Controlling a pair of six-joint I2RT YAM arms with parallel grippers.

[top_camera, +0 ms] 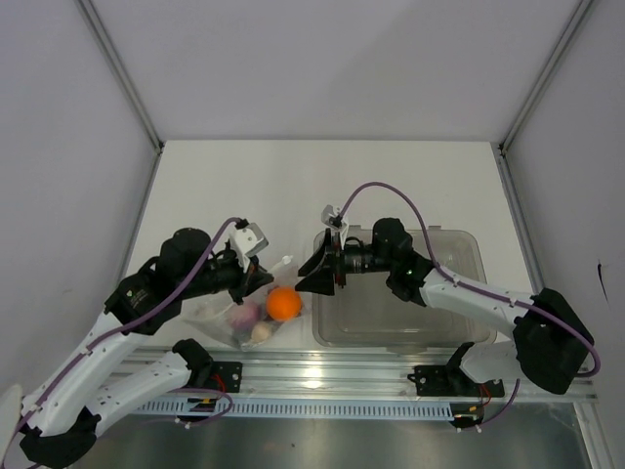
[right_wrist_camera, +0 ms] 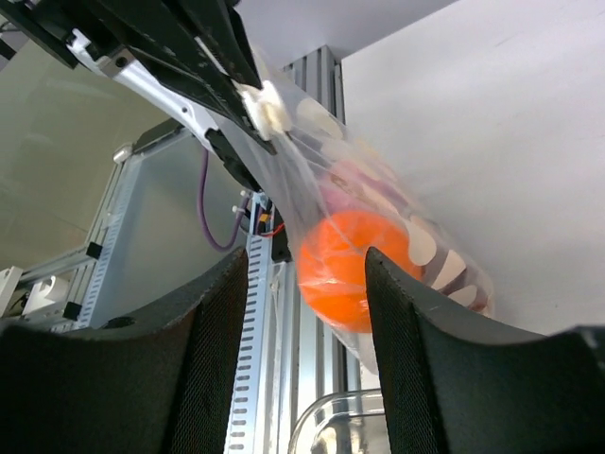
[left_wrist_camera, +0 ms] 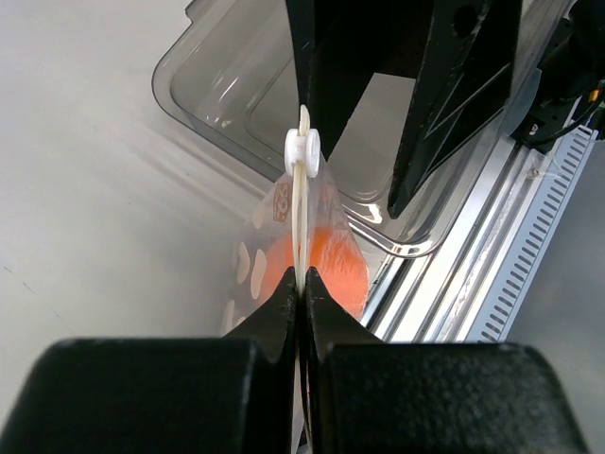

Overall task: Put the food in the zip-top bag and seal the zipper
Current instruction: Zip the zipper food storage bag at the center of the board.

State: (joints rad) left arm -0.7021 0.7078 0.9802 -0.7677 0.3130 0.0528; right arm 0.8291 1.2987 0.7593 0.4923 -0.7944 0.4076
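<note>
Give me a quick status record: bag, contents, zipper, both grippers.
bag: zip-top bag held by its mouth edge, left of the clear tub
contents: orange ball, purple fruit and beige lump visible inside; other pieces not discernible
zipper: zipper runs from the left fingers to the white slider; full seal cannot be told
left gripper: shut on the zipper
right gripper: open, close to the bag, holding nothing
</note>
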